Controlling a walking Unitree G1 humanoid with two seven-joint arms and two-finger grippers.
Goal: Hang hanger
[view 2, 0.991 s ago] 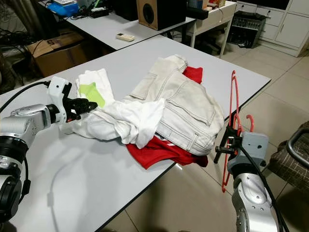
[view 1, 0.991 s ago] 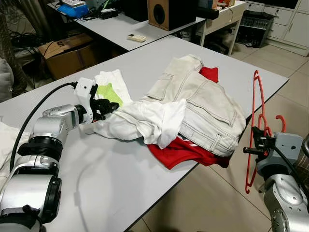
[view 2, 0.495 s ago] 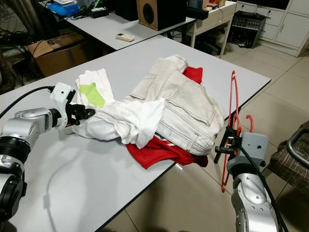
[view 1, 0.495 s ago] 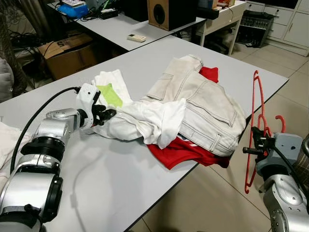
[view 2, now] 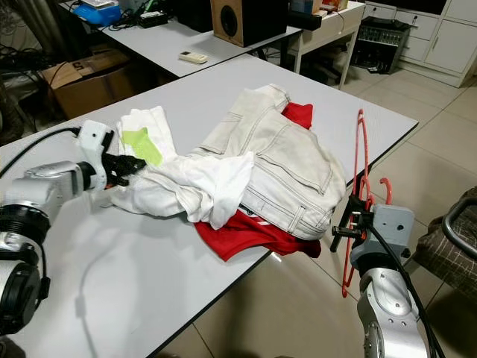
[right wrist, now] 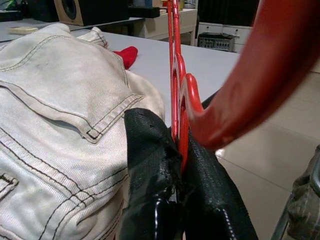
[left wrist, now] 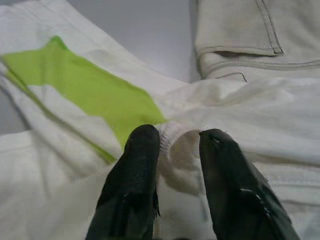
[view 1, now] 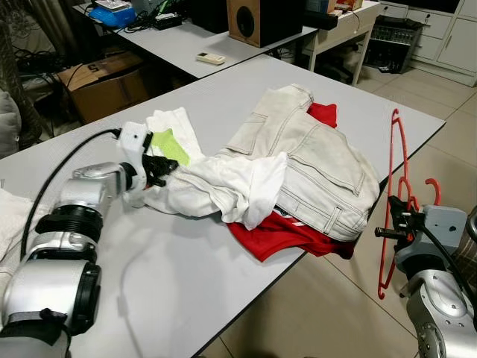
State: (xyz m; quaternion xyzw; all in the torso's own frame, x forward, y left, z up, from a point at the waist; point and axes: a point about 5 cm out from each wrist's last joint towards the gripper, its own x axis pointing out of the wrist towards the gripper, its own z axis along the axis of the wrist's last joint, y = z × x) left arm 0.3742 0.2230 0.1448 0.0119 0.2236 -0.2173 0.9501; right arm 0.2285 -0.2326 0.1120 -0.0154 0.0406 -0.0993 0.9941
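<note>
A red plastic hanger [view 1: 395, 149] hangs upright just off the grey table's [view 1: 149, 283] right edge. My right gripper [view 1: 399, 216] is shut on its lower part; in the right wrist view the black fingers [right wrist: 150, 165] clamp the red bar [right wrist: 176, 95]. A pile of clothes lies on the table: a white garment [view 1: 223, 186] with a green patch [view 1: 170, 145], beige jeans [view 1: 313, 156] and a red garment [view 1: 279, 231] underneath. My left gripper [view 1: 165, 167] sits at the white garment's left end, its fingertips [left wrist: 142, 145] apart on either side of a rolled fold of white cloth [left wrist: 180, 150].
Behind stands a second table with a wooden speaker [view 1: 253, 19], a remote [view 1: 211, 57] and a blue object [view 1: 112, 13]. A cardboard box [view 1: 104, 82] sits on the floor at the left. White cabinets [view 1: 440, 33] line the back right. A chair [view 1: 469, 239] stands at the far right.
My left gripper dipped toward the near edge of the white garment, then came back up beside the green patch. The right arm and hanger have stayed still.
</note>
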